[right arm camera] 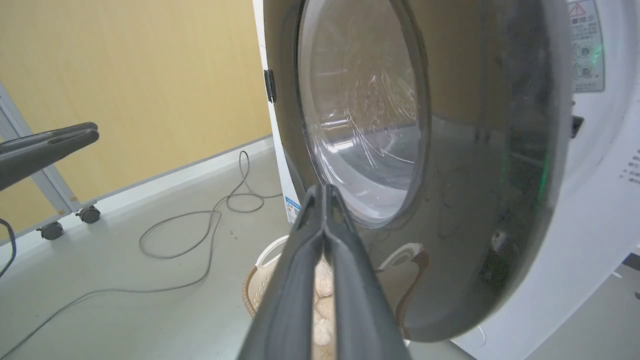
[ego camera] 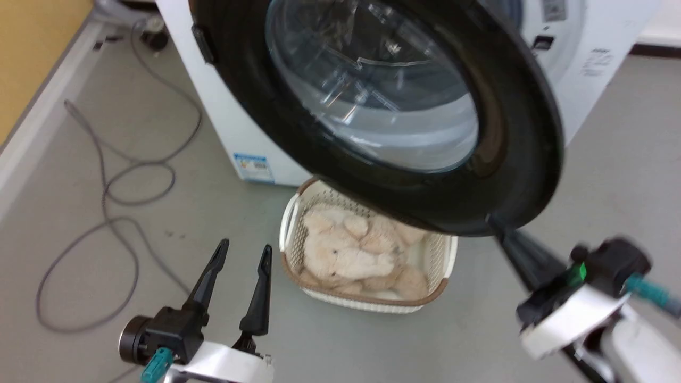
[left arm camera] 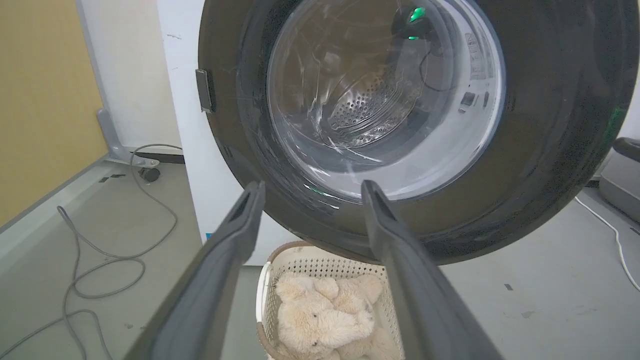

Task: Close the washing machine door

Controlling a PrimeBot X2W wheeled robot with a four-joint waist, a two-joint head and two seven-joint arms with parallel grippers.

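The washing machine door (ego camera: 524, 133), a wide black rim around a bulging glass bowl, stands swung out from the white washing machine (ego camera: 223, 106). My right gripper (ego camera: 496, 222) is shut and empty, its tips at the door's lower rim; I cannot tell whether they touch. In the right wrist view the right gripper (right arm camera: 324, 189) points at the door (right arm camera: 465, 175) beside the washing machine (right arm camera: 600, 210). My left gripper (ego camera: 245, 247) is open and empty, low and short of the door. Beyond the left gripper (left arm camera: 314, 186), the door (left arm camera: 550, 125) shows the steel drum (left arm camera: 370, 107) through its glass.
A white laundry basket (ego camera: 298, 223) with a beige plush toy (ego camera: 351, 255) sits on the grey floor right under the door. Grey cables (ego camera: 106, 191) loop over the floor on the left, along a yellow wall (ego camera: 37, 48). A wheeled frame (right arm camera: 65, 220) stands by that wall.
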